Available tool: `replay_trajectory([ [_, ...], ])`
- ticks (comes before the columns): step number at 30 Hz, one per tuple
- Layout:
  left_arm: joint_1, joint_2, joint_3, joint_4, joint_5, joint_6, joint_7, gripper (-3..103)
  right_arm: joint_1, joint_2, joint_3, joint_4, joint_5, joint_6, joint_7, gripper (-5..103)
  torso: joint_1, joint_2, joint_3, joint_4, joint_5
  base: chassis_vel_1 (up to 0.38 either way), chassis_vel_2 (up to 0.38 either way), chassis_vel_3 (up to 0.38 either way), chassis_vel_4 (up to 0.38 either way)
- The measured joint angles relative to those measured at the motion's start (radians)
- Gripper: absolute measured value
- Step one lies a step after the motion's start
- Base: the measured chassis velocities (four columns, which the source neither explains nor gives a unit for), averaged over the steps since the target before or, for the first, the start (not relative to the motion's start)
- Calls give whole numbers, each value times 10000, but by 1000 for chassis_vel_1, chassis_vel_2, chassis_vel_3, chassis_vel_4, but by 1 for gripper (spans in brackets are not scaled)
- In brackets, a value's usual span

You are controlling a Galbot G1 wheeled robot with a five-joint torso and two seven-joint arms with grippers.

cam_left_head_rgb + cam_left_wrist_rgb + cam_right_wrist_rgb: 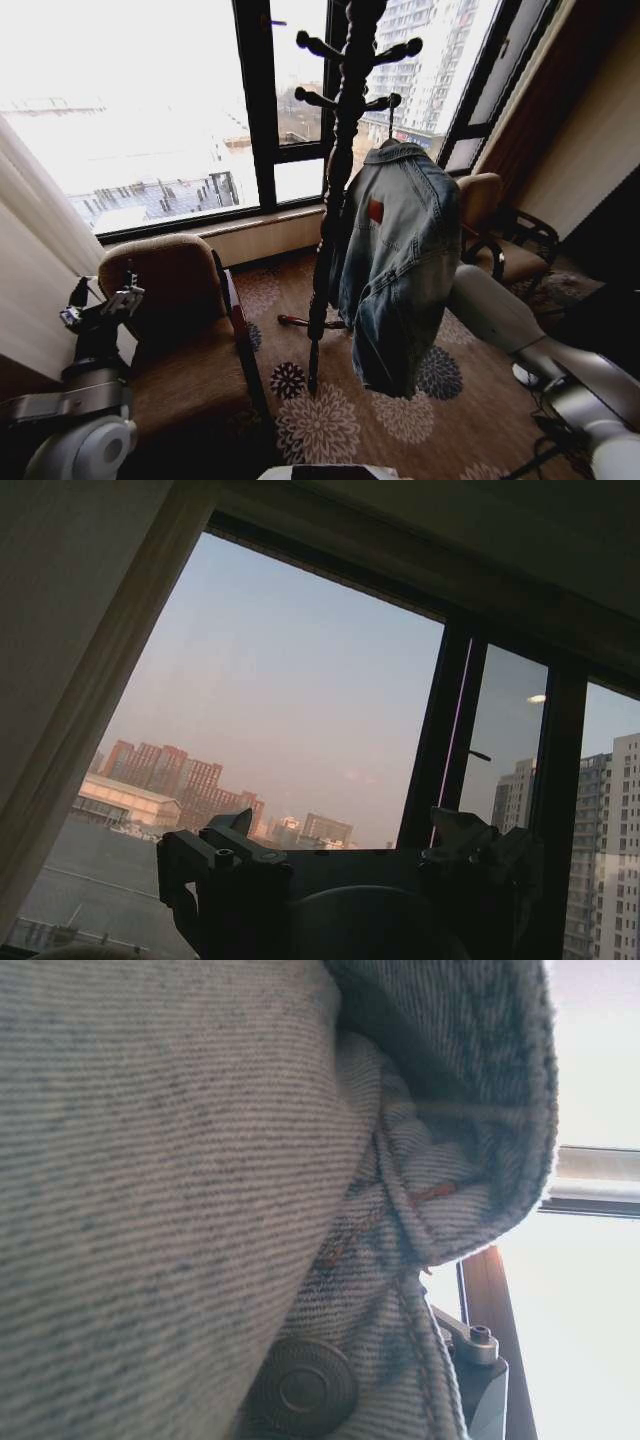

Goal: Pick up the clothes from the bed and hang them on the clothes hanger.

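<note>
Head view has the light-blue faded denim jacket (398, 260) with its small red patch up at a lower peg of the dark turned-wood coat stand (335, 180) by the window, collar uppermost and hem clear of the floral carpet (330, 420), so the fabric drapes under its own weight; a thin hook rises from the collar to the peg, though the hanger itself is hidden inside the shoulders; the right arm reaches in behind the jacket, its gripper buried in the cloth, and whether it grips or has let go I cannot tell; in the right wrist view denim and a metal button (300, 1388) press close against the lens; the left gripper (100, 308) waits raised over the brown armchair (185, 340), its fingers apart and holding nothing, well clear of the work.
</note>
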Motion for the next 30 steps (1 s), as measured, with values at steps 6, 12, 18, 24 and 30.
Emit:
replay_trajectory([
  [6, -11, 5, 0, 29, -7, -16, 15, 100, 170, 0, -19, -80, 43, -57, 8, 16, 0, 0, 1, 0, 0, 0, 0, 0, 0],
  [12, -36, -2, 20, 63, -10, -29, 25, 100, 250, -2, -67, -131, 54, -151, 36, 16, 1, 0, 0, -1, -1, 0, 0, 0, 0],
  [18, -62, -22, 33, 105, -10, -48, 32, 100, 312, -11, -93, -246, 12, -291, 170, 16, 1, 0, 1, 1, -1, 0, 0, 0, 0],
  [24, -70, -33, 41, 112, -11, -55, 39, 100, 346, -65, -105, -252, -66, -401, 319, 16, 2, -1, 1, 2, -2, 0, 0, 0, 0],
  [30, -88, -66, 66, 115, -2, -59, 43, 100, 379, -111, -139, -143, -64, -416, 329, 16, 1, 0, 1, 0, -2, 0, 0, 0, 0],
])
